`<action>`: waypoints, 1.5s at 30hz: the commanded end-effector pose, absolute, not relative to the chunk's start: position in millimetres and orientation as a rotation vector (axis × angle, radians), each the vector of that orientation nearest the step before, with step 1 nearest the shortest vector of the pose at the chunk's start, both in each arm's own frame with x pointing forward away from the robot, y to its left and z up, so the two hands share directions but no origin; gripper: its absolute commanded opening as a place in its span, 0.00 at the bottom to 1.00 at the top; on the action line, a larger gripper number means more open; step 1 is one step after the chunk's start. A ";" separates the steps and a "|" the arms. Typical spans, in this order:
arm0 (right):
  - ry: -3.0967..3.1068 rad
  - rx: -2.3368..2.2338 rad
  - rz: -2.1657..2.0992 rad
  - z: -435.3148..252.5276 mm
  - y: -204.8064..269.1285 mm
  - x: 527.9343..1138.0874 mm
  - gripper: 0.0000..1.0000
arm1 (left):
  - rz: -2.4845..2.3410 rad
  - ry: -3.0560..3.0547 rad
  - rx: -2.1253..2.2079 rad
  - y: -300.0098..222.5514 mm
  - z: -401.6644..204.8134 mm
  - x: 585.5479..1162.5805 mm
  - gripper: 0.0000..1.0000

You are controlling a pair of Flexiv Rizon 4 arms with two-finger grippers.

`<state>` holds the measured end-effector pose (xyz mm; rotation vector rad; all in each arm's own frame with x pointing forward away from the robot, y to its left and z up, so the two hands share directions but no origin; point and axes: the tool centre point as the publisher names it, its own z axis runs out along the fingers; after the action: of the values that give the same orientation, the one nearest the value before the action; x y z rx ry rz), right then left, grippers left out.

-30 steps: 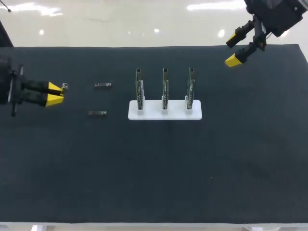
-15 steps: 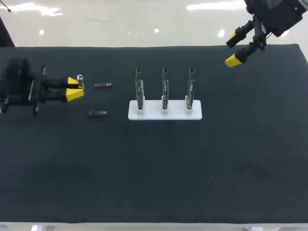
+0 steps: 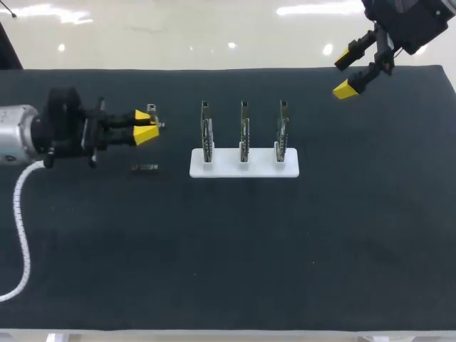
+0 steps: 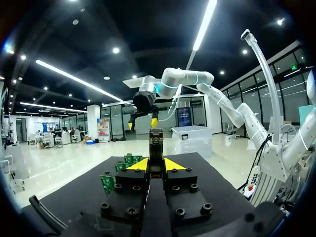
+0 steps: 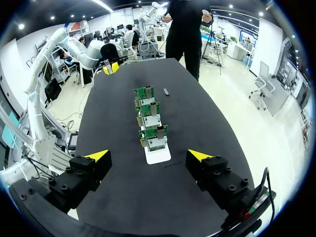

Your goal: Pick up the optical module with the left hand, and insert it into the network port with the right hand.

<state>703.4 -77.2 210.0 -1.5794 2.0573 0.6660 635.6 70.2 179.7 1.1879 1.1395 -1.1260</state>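
Travel noted: my left pincer [image 3: 147,124] has crossed the worktop [image 3: 235,249] rightward within the last second and is now just short of the three boards [image 3: 244,132] on their white stand [image 3: 244,165], clamped on the optical module [image 4: 156,148]. The right pincer [image 3: 347,73] hangs at the far corner, fingers wide apart, so the handover has not begun. A loose module seen earlier is now hidden under the left pincer; another spare [image 3: 144,167] still shows. The ports are too small to make out.
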 end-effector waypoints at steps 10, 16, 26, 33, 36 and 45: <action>2.056 -1.580 0.667 209.8 -76.9 704.1 1.00 | -1.176 1.128 1.217 54.8 179.3 649.0 0.00; 2.056 -1.580 0.667 209.8 -76.9 704.1 1.00 | -1.129 1.158 1.215 40.1 175.0 658.5 0.00; 2.056 -1.580 0.667 209.8 -76.9 704.1 1.00 | -1.112 1.154 1.199 15.6 178.9 664.0 0.00; 2.056 -1.580 0.667 209.8 -76.9 704.1 1.00 | -1.101 1.161 1.198 -3.1 185.1 659.5 0.00; 2.056 -1.580 0.667 209.8 -76.9 704.1 1.00 | -1.107 1.168 1.199 -9.2 186.1 658.5 0.00; 2.056 -1.580 0.667 209.8 -76.9 704.1 1.00 | -1.115 1.174 1.192 -19.2 190.1 657.8 0.00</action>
<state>703.5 -77.2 210.0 -1.5794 2.0573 0.6660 658.1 -15.9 190.1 1.1950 1.1705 -1.1219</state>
